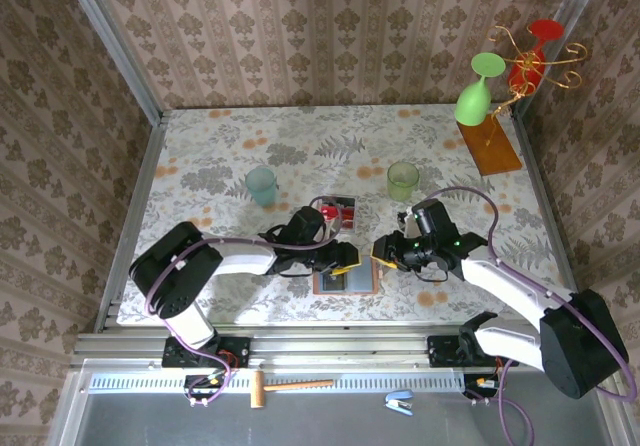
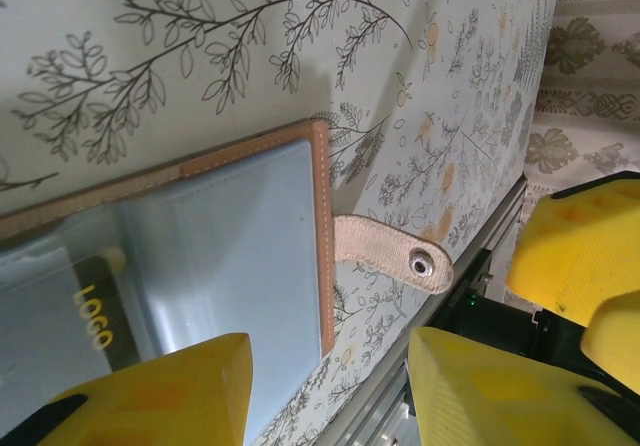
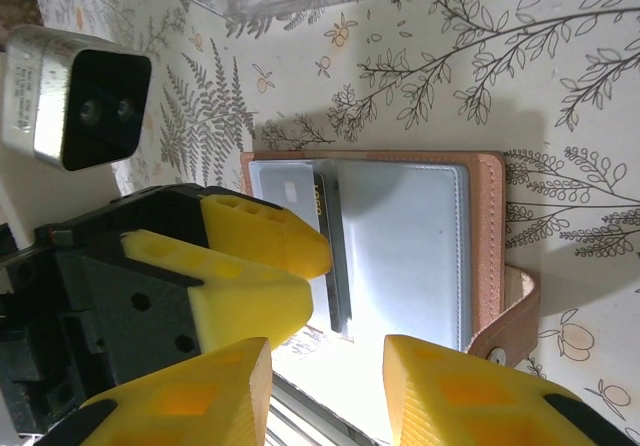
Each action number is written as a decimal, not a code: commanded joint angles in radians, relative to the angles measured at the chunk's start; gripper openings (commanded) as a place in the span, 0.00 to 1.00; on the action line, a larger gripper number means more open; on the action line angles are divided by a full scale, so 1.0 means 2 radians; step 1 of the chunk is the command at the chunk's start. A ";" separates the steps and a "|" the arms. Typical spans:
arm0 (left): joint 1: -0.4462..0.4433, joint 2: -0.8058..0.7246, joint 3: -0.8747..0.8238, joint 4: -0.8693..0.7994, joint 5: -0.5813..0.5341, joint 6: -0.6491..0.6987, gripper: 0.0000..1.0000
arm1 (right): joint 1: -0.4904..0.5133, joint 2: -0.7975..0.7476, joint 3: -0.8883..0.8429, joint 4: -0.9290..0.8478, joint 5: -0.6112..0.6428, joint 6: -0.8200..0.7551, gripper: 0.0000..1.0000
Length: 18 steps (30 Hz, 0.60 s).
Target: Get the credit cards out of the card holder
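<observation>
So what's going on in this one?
Both arms are working at the card holder, which lies open on the table between them. The left gripper and right gripper hover at it, jaws apart, gripping nothing. A dark card sits in a pocket; the clear box behind holds something red.

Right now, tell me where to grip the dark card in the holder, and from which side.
Pinch the dark card by the strip showing near the middle of the card holder, probably coming down from above at its free long edge. It lies flat and the rest seems tucked under a grey-blue pocket, so only that strip is open to a grip.
</observation>
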 commanded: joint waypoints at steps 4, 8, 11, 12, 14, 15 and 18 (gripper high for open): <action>0.010 -0.030 -0.025 0.015 -0.001 -0.004 0.46 | 0.021 0.025 0.019 0.015 0.000 0.012 0.34; 0.015 -0.041 -0.039 0.021 -0.003 -0.005 0.46 | 0.036 0.045 0.030 0.020 0.005 0.014 0.34; 0.019 -0.048 -0.051 0.025 -0.004 -0.006 0.45 | 0.047 0.061 0.039 0.024 0.007 0.016 0.34; 0.021 -0.051 -0.055 0.026 -0.004 -0.006 0.45 | 0.052 0.067 0.043 0.026 0.008 0.017 0.34; 0.023 -0.057 -0.063 0.028 -0.005 -0.006 0.45 | 0.060 0.079 0.049 0.030 0.009 0.019 0.33; 0.025 -0.061 -0.067 0.029 -0.005 -0.005 0.44 | 0.064 0.085 0.053 0.032 0.009 0.020 0.32; 0.029 -0.072 -0.080 0.029 -0.007 -0.004 0.43 | 0.075 0.105 0.062 0.039 0.011 0.023 0.32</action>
